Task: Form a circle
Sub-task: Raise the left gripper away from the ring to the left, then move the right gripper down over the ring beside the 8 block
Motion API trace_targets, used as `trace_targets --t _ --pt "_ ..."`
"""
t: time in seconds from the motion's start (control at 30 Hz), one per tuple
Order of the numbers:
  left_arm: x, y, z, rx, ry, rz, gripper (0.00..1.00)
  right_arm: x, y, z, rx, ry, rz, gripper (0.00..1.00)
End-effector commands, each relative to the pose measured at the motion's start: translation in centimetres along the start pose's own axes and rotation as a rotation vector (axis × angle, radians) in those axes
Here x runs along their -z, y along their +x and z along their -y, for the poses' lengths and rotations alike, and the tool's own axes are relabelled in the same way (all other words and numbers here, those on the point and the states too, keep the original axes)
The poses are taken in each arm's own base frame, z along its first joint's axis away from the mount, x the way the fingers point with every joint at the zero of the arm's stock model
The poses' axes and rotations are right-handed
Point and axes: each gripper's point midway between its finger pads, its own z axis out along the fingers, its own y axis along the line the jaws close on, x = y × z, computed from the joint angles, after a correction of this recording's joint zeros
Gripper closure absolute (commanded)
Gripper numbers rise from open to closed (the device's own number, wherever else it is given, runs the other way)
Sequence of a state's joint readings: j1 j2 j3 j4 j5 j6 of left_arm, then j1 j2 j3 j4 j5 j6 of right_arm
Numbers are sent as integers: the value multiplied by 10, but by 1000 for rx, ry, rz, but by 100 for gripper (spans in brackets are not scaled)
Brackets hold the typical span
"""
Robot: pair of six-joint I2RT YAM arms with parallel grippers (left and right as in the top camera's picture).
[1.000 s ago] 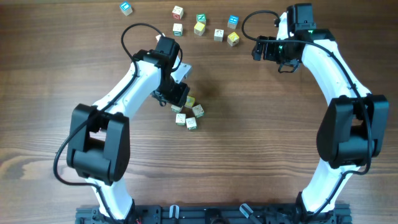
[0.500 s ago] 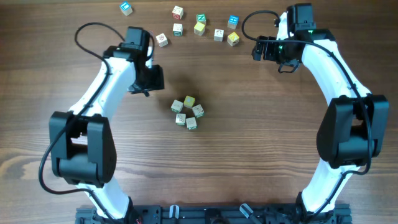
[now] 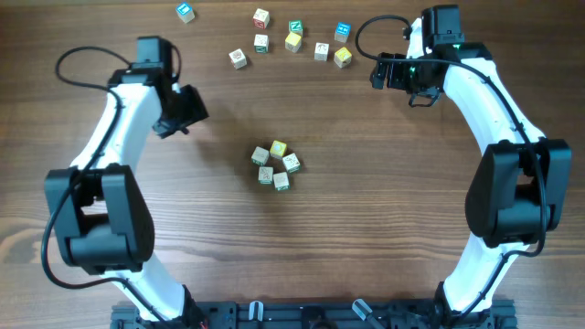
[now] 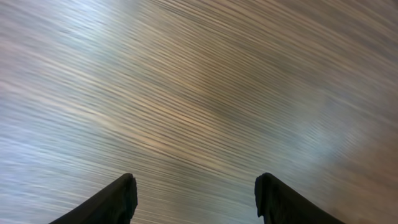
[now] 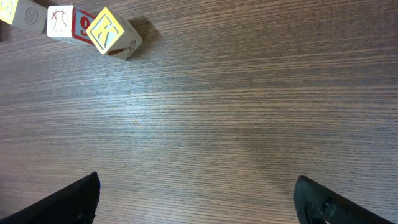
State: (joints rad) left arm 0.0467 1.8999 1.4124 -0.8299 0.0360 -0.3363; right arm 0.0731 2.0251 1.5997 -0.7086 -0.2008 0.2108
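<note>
- L arm (image 3: 121,123): base at bottom-left, elbow low, forearm stretched up the left side of the desk (image 3: 366,228); black cable (image 3: 78,57) loops off the wrist.
- L tool (image 3: 186,109): aims right and a bit down in overhead view; fingers (image 4: 115,202) apart, nothing btwn; wrist view blurred.
- R arm (image 3: 489,105): base at bottom-right, elbow out right, forearm up, wrist turned left.
- R tool (image 3: 377,71): aims left; fingers (image 5: 68,202) spread wide, nothing btwn.

Dark wood-grain desk (image 3: 384,210). Sitting pretty much mid-desk: the circle (image 3: 287,164), a tight little ring of five letter cubes, white, yellowish and green-edged. Along the far edge, a loose scatter of cubes (image 3: 293,41), plus a lone blue cube (image 3: 186,12) off toward the left corner.
</note>
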Motion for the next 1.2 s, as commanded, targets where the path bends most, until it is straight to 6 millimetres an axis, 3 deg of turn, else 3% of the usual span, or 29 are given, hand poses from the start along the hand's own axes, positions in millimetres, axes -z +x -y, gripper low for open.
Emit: trace_targets --t 0.0,0.2,0.37,0.5,0.53,0.57,0.6,0.67,0.73,0.8,0.87,0.93,0.97,1.07,1.1,1.17 --pt "9 -15 -37 88 -64 44 35 13 -11 -2 6 3 44 0" --pt "11 -23 -73 175 -87 46 34 13 -11 -2 6 3 44 0" --pt "11 -18 -77 173 -101 26 31 13 -13 -4 -19 -9 51 0" --pt "12 -22 -80 177 -117 44 28 14 -18 -8 -214 -37 65 0" --pt "11 -22 -80 177 -117 42 23 14 -18 -15 -208 -80 60 7" --pt "11 -22 -80 177 -117 42 15 16 -17 -27 -184 -145 44 26" --pt "11 -19 -81 177 -121 31 4 17 -4 -46 -165 -235 -18 46" --pt "12 -17 -81 177 -124 22 0 18 30 -67 -142 -268 -153 56" --pt "11 -16 -81 177 -120 20 0 19 67 -78 -94 -243 -281 56" --pt "11 -17 -81 177 -120 21 0 26 106 -95 -28 -226 -410 49" --pt "12 -17 -80 177 -119 24 0 48 125 -120 67 -210 -428 48" --pt "11 -17 -80 177 -120 24 0 77 120 -137 99 -188 -336 46" --pt "12 -17 -80 177 -120 24 0 110 109 -144 124 -129 -199 45" --pt "12 -17 -80 177 -120 24 0 169 104 -160 182 -34 40 40" --pt "12 -17 -80 177 -120 24 0 173 111 -170 200 -34 50 39" --pt "12 -17 -80 177 -120 24 0 162 134 -185 215 -35 -5 39"
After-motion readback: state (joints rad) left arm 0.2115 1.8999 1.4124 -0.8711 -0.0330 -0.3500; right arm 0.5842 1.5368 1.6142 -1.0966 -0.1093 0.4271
